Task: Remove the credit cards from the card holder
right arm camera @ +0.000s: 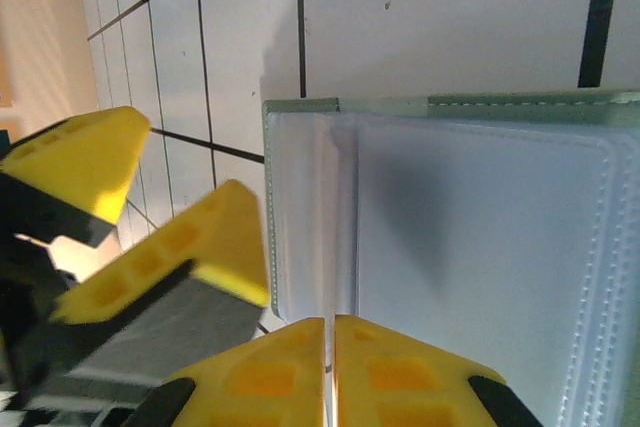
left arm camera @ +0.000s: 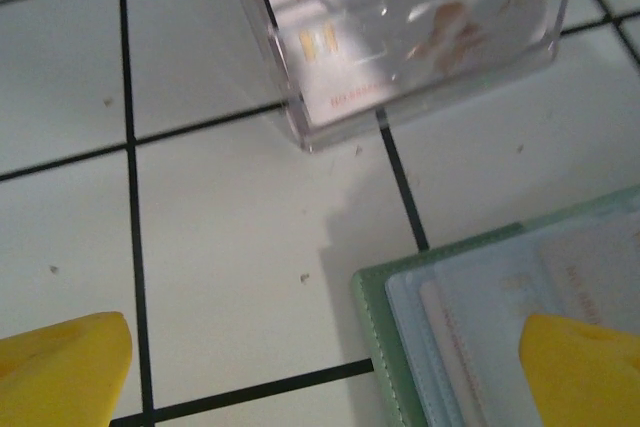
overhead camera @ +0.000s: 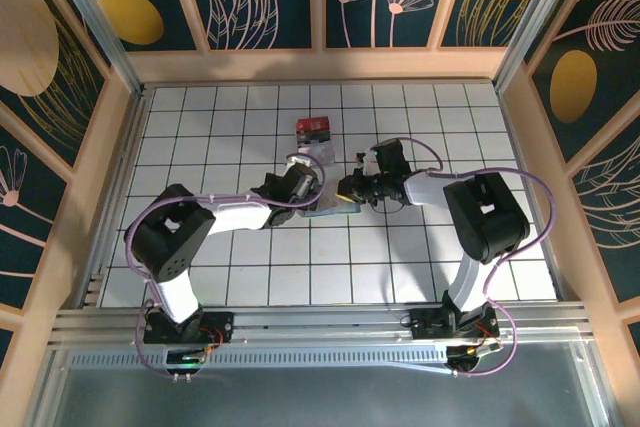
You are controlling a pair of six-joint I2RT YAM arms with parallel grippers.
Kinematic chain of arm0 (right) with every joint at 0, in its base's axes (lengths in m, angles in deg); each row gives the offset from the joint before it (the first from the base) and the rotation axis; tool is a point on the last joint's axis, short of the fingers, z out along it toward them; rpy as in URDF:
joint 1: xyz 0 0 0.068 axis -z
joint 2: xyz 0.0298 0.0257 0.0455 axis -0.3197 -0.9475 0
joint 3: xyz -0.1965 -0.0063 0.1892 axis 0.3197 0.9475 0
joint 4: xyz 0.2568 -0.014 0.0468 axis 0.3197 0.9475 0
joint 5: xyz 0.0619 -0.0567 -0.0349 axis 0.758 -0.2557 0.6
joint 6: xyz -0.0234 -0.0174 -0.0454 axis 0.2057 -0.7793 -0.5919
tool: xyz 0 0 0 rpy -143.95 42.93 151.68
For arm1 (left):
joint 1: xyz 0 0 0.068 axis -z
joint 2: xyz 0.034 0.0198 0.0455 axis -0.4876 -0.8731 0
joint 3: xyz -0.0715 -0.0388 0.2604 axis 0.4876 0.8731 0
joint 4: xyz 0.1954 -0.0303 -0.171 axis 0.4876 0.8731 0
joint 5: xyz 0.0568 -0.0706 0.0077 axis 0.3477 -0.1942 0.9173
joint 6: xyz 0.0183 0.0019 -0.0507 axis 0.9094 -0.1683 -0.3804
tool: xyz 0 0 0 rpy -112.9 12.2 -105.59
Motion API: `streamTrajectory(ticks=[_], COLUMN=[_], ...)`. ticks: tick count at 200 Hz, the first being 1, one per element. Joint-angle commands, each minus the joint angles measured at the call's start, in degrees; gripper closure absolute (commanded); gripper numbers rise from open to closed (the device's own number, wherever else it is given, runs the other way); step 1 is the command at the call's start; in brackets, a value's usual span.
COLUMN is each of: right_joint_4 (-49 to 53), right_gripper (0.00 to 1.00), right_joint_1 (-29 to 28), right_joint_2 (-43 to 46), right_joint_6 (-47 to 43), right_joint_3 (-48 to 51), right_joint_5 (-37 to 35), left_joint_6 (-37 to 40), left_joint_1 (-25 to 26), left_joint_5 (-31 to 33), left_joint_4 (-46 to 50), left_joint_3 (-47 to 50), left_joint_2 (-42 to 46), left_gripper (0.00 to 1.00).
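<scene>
Top view: card holder (overhead camera: 333, 211) lies flat on the white-tiled table (overhead camera: 220, 137), approx mid-table, btwn the two arms. Left tool (overhead camera: 303, 182) sits over its left end and right tool (overhead camera: 353, 190) over its right part, both low & close to each other. A clear box (overhead camera: 313, 135) w/ red at its top stands just beyond them, on the far side. Left wrist view: left tool's yellow fingers (left arm camera: 60, 362) sit in both lower corners, spread wide, w/ just tile & the holder's corner btwn them. Holder comes in at lower right, green-edged, open, w/ clear sleeves. Pale cards (left arm camera: 575, 267) w/ orange print lie under the plastic. Clear box at top has a white VIP card (left arm camera: 330, 37) inside, leaning against its wall. Right wrist view: right tool's fingers are pressed together at the bottom edge, w/ a thin pale sliver in the slit. The sliver lines up w/ a sleeve ridge rising from the open holder; can't tell if a sleeve or a card is pinched. Holder's clear pages lie open ahead. Left tool's spread fingers show at left, just beside the holder's edge.
</scene>
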State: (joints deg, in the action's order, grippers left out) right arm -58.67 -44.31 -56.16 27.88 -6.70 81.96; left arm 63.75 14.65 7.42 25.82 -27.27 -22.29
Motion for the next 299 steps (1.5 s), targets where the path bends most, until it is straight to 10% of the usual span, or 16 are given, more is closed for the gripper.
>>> streamTrajectory(ticks=[1,100,195,299], right_joint_4=[-0.17,-0.01,19.75,20.35], right_gripper=[0.87,0.76,0.95,0.96], right_joint_1=[-0.72,-2.48,-2.01,-2.20], right_joint_2=[-0.07,-2.22,5.10,12.58], right_joint_6=[-0.37,0.01,-8.71,-18.34], right_joint_3=[-1.30,-3.03,-7.76,-9.60], right_joint_5=[-0.48,-2.25,-24.05,-20.04], left_joint_6=[1.22,0.26,-0.48,4.99], left_joint_1=[0.20,0.25,0.13,-0.55], left_joint_5=[0.95,-0.09,3.97,-3.37], left_joint_4=[1.16,1.19,2.22,3.30], left_joint_3=[-0.79,0.18,0.75,-3.74], left_joint_2=[-2.16,-3.89,-0.29,11.69], left_gripper=[0.01,0.01,0.01,0.01])
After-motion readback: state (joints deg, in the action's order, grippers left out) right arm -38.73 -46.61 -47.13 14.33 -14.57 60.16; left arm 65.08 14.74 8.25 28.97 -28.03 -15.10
